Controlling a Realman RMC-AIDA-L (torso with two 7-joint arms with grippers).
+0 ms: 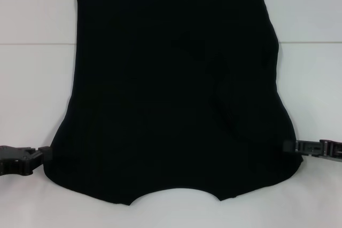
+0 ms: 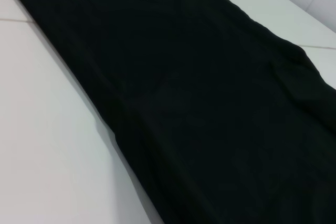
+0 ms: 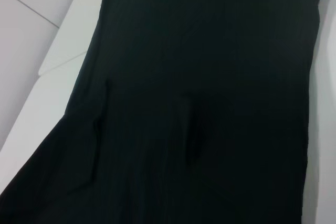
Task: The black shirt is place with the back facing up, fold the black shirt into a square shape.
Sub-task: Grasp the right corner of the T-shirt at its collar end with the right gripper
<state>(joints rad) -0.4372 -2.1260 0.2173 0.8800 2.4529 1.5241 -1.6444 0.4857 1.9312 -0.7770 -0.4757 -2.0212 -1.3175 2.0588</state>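
The black shirt (image 1: 171, 94) lies flat on the white table (image 1: 32, 78), its curved neckline (image 1: 173, 185) at the front edge and its hem at the far side. A few creases run down its right half. My left gripper (image 1: 45, 153) is low on the table at the shirt's front left corner, touching or almost touching the edge. My right gripper (image 1: 291, 145) is at the shirt's front right edge. The left wrist view shows the shirt (image 2: 210, 119) close up, and so does the right wrist view (image 3: 210, 103); neither shows fingers.
A seam line (image 1: 37, 42) crosses the white table behind the grippers. Bare table shows to the left (image 2: 47, 129) and right (image 1: 315, 78) of the shirt and in a narrow strip in front of the neckline.
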